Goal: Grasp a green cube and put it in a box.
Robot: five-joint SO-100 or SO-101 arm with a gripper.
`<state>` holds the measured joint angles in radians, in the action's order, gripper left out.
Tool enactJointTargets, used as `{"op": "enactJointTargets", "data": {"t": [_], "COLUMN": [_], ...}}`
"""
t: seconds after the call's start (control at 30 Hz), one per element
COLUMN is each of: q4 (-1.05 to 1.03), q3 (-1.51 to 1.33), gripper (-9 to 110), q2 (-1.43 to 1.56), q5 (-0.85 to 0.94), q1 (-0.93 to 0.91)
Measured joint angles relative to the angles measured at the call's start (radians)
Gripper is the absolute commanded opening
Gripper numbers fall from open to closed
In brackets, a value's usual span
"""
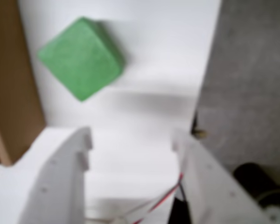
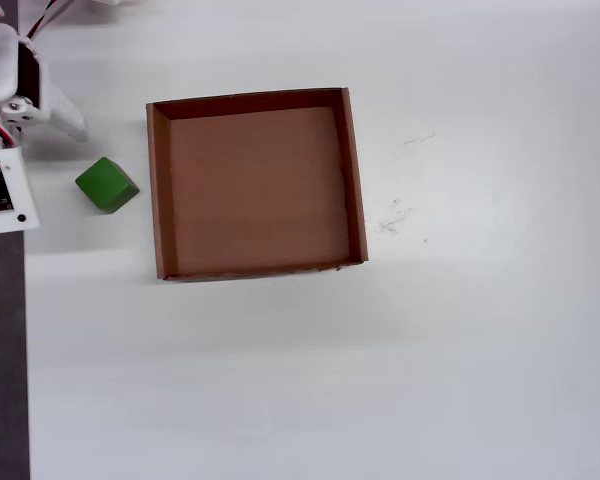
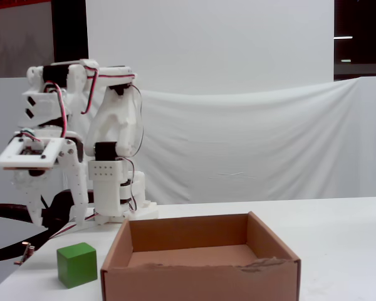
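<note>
Wrist view, left to right: a brown wall of the box [image 1: 9,79] is showing at the left edge; the green cube [image 1: 80,58] is sitting on the white table [image 1: 163,56], turned corner-on, just beside that wall but not touching it; lower down, the two white fingers [image 1: 60,182] of the gripper [image 1: 133,142] are standing wide apart with nothing between them; the cube is lying ahead of the tips, off to the left; a grey floor strip [image 1: 252,70] is running down the right; this view is blurry.

Overhead view, left to right: the gripper [image 2: 55,118] is poking in at the top left corner, only partly seen; the green cube [image 2: 106,185] is resting just below it and near the left wall of the box [image 2: 158,190]; the inside of the box is bare; only this view is showing the whole square tray.

Fixed view, left to right: the gripper [image 3: 56,222] is hanging above and behind the green cube [image 3: 77,264], not touching it; the cube is sitting just left of the box [image 3: 200,276]; only this view is showing the whole white arm [image 3: 109,150] standing tall and the white cloth [image 3: 257,144] behind.
</note>
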<state>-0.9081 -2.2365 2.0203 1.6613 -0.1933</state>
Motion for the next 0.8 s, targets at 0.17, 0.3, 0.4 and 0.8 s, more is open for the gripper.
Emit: {"op": "enactJointTargets", "data": {"t": [0.17, 0.3, 0.4, 0.8], "q4": [0.006, 0.006, 0.006, -0.040], "q3": [0.061, 0.075, 0.075, 0.143], "gripper": [25, 27, 27, 27], "q2": [-0.095, -0.127, -0.130, -0.221], "q5": [0.015, 0.015, 0.015, 0.103], "q1": [0.031, 0.054, 0.072, 0.089]}}
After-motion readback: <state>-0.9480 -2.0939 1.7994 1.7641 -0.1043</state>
